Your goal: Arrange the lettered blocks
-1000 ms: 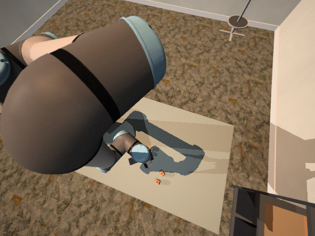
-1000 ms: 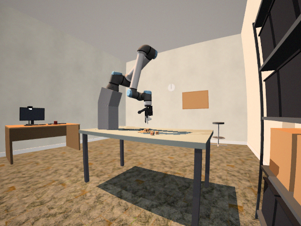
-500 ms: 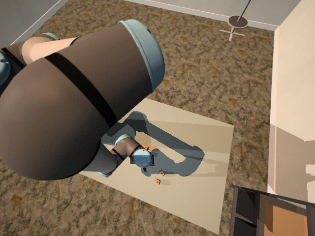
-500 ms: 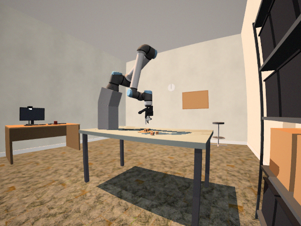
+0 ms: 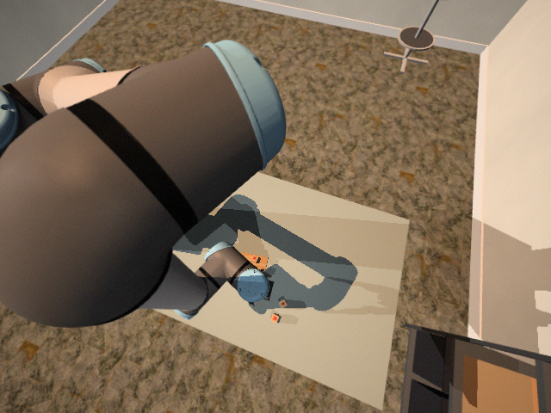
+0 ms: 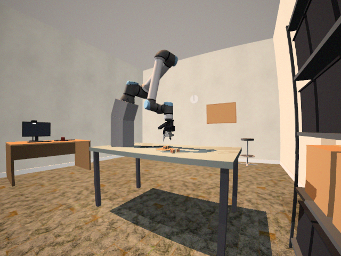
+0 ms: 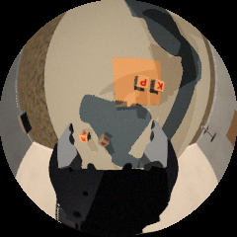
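Blocks P (image 7: 141,83), K (image 7: 158,85) on mat (image 7: 124,76); tool (image 7: 113,143) open.

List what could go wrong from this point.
1. The first loose block and second loose block lie close together off the mat. The open end effector, coming down on one, might knock the other.
2. Their top marks are too small to read, so the wrong one could be picked.
3. The P block and K block sit close together on the mat, and adding a third may nudge them.
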Robot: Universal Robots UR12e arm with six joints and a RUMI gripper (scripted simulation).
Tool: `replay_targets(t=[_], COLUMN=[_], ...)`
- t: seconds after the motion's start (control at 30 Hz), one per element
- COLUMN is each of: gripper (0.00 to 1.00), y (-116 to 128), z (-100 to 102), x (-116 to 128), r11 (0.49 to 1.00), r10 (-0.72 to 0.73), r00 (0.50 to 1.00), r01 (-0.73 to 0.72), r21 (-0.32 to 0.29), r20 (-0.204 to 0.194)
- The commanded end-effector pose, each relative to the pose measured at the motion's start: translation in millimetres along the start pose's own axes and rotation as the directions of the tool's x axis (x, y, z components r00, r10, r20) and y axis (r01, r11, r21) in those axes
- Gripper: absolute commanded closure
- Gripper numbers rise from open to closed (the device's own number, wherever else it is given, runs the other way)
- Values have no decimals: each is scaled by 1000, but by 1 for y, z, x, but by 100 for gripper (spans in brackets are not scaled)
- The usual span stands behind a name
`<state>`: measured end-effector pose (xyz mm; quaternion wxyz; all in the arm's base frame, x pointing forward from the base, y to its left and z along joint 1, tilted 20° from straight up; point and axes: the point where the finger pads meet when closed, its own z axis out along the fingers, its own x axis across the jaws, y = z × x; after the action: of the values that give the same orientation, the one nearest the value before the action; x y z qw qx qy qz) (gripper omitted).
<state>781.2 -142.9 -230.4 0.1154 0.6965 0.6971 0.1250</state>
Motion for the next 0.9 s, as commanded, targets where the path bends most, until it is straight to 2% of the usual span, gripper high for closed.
replay_targets(t=[0.0,0.3,0.37,0.43,0.63,0.87], gripper=[0,0,0,0,0,0], y=[11,23,23,27,35,44], z=[-1,-1,-1,-1,-1,-2], x=[-9,-19,-19,-24,-30,-39], r11=[990,944,944,913,856,766], r10=[138,331,331,408,518,643], r00=[990,944,944,913,856,766], r01=[-138,-331,-331,-408,-518,-643], r21=[-3,-4,-4,-4,-5,-5], r20=[3,2,2,2,2,1])
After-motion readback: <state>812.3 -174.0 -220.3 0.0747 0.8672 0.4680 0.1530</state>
